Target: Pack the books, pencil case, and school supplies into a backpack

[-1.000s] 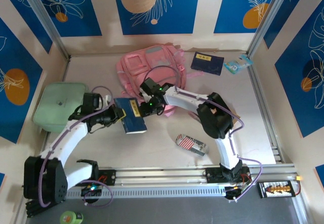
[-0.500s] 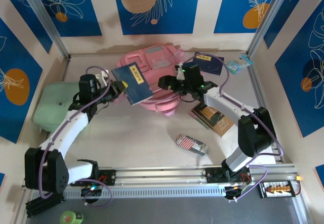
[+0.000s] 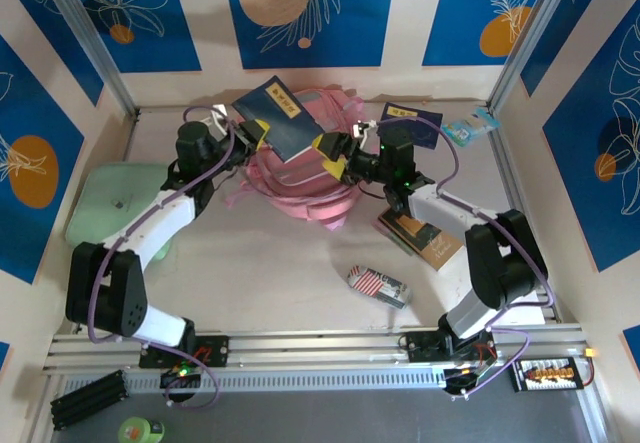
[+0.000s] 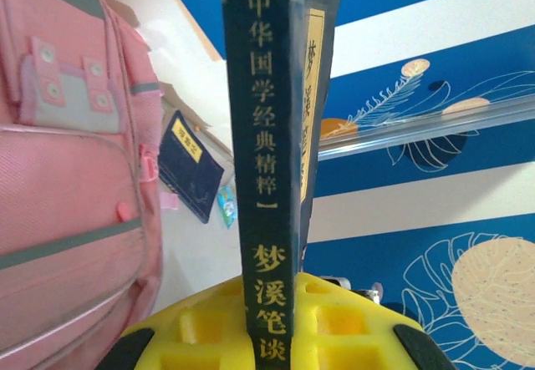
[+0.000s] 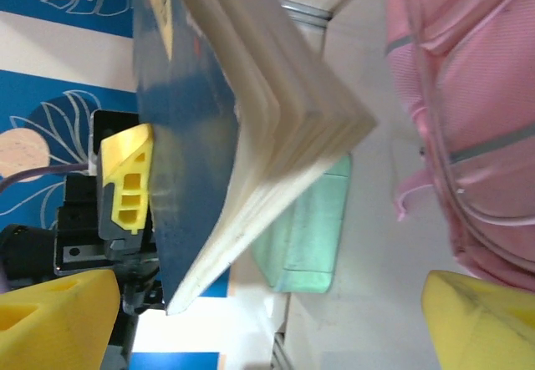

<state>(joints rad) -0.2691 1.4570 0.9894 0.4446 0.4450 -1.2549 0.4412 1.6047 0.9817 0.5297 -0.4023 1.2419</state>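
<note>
Table (image 3: 270,263): mint case (image 3: 115,198) left, striped pouch (image 3: 378,285) front; navy book (image 3: 280,123) over backpack (image 3: 300,185).

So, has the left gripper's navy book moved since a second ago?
Yes. The navy book went away from the near rail toward the back wall, over the pink backpack.

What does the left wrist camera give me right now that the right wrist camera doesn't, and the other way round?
Left wrist: the held book's printed spine clamped in the left gripper, and a second navy book lying beyond the backpack. Right wrist: the book's fanned page edges, the mint-green case, and the right gripper open. Both: the held book and the pink backpack.
</note>
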